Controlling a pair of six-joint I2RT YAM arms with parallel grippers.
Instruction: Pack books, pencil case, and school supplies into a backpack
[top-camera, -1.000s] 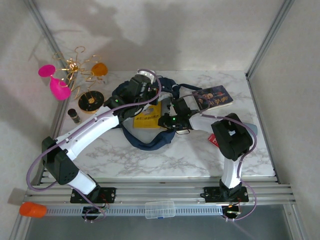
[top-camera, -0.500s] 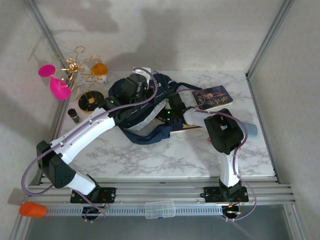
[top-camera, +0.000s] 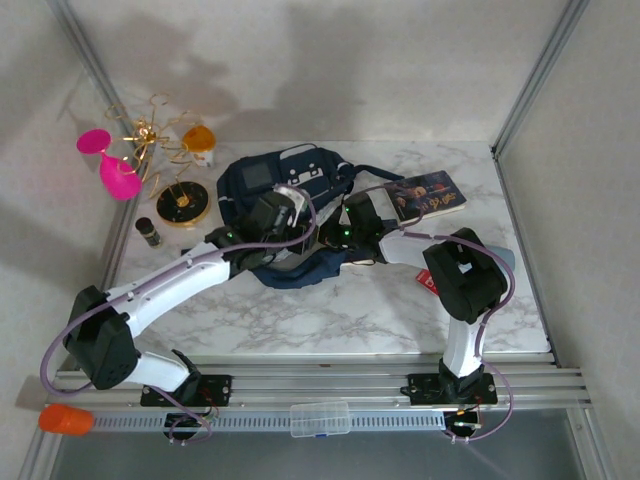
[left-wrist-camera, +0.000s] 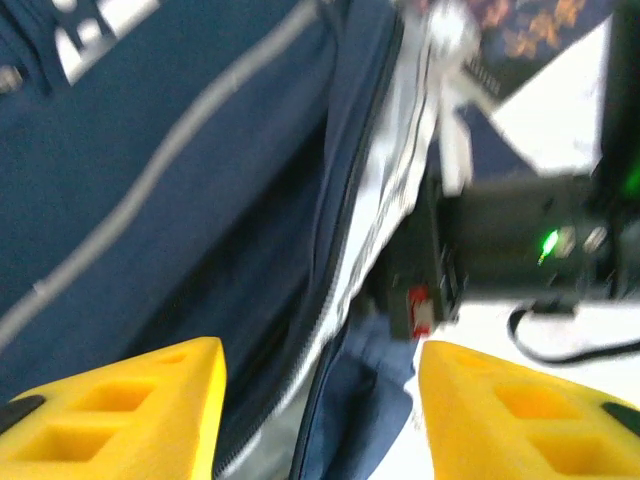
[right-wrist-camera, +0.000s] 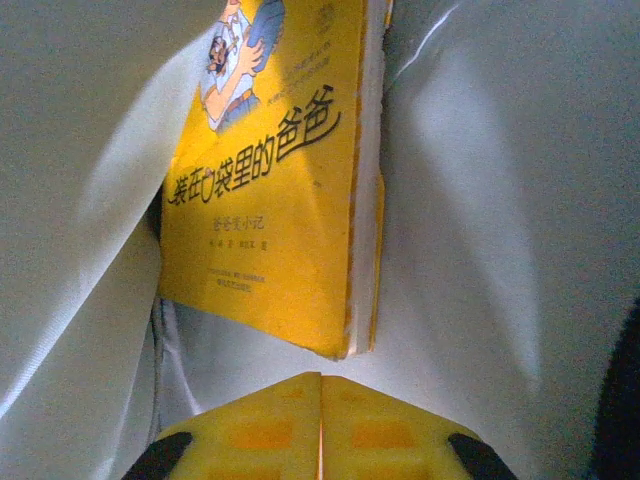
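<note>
The navy backpack (top-camera: 285, 180) lies at the back middle of the table, its front with white patches facing up. My left gripper (left-wrist-camera: 320, 420) stands open just above its zipper edge (left-wrist-camera: 345, 250), nothing between the fingers. My right gripper (right-wrist-camera: 320, 425) is shut and empty, reaching inside the pack's pale lining (right-wrist-camera: 480, 200). The yellow book (right-wrist-camera: 270, 180) with the cartoon figure lies just beyond its tips. A dark glossy book (top-camera: 428, 193) rests on the table to the right. The red packet (top-camera: 427, 284) and the pencil case (top-camera: 507, 258) peek out beside the right arm.
At the back left stand pink glasses (top-camera: 110, 165), a gold wire stand (top-camera: 150, 130), an orange cup (top-camera: 198, 138), a black disc (top-camera: 182, 205) and a small dark bottle (top-camera: 149, 232). A clear plastic box (top-camera: 320, 418) sits on the front rail.
My left gripper has opened and let go of the backpack's flap, then drawn back toward me. The flap has fallen over the yellow book. The right gripper has stayed inside the pack.
</note>
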